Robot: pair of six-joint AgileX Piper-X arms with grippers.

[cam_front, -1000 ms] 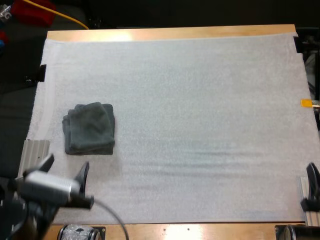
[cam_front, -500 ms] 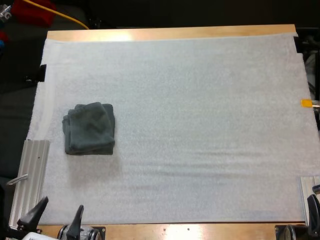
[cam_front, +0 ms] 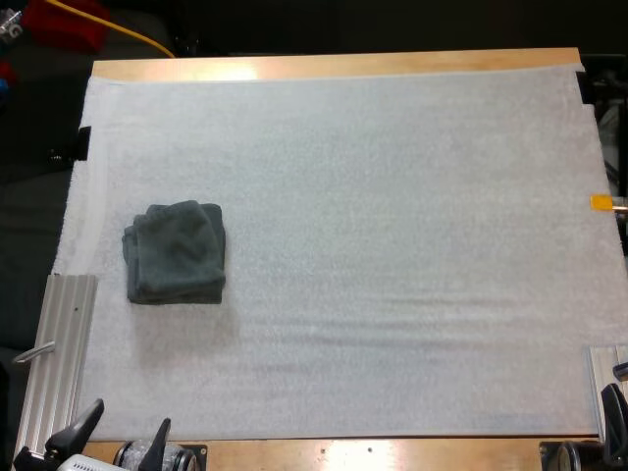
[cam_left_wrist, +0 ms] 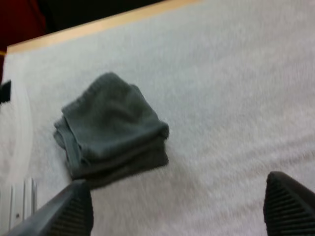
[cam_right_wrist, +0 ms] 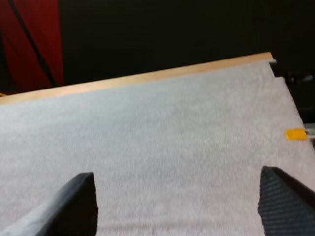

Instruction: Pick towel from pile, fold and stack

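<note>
Risk: open, empty left gripper [cam_left_wrist: 179,211] or right gripper [cam_right_wrist: 177,206] grabbing the folded dark grey-green towel stack [cam_front: 175,251] would unfold it.

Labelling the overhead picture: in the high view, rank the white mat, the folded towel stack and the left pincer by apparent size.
white mat
folded towel stack
left pincer, smallest though nearest the camera and partly cut off

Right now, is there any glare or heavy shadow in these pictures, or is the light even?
High view: a bright glare patch sits on the wooden table at its far edge, while the white mat is evenly lit. Left wrist view: the folded dark grey-green towel casts only a soft, narrow shadow along its near side. Right wrist view: the mat is bright and the space beyond the table is dark.
</note>
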